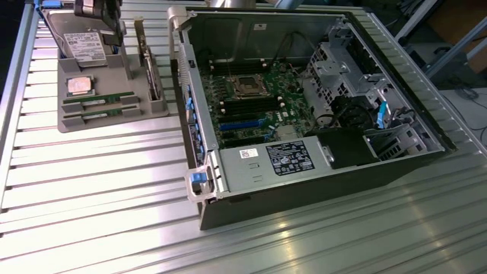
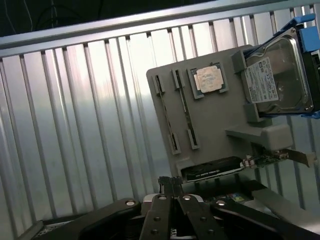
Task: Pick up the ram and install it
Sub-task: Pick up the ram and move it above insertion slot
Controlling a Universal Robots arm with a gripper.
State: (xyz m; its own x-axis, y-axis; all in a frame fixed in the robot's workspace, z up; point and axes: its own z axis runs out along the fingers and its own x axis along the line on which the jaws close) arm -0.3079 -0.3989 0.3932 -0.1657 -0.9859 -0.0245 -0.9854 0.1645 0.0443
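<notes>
Approach step, judged: nothing picked yet.

Near: open PC case (image 1: 304,114) on ribbed tabletop (image 1: 99,188), motherboard (image 1: 255,105) exposed, dark RAM slots beside CPU socket look empty.

Mid, exterior view's left: grey parts tray (image 1: 114,117). Two ram sticks on edge in tray slots, nearer one (image 1: 95,116), farther one (image 1: 97,100); in wrist view (image 2: 165,114) and (image 2: 185,111). Processor chip (image 1: 79,84) just beyond them; expansion card (image 1: 152,80) upright at tray's right side.

Far: hard drive (image 1: 84,43). Gripper high above tray's near end. Jaws: fully shut; apparently holding nothing.

Next calls for alignment over one stick; neighbour stick close, little clearance.
</notes>
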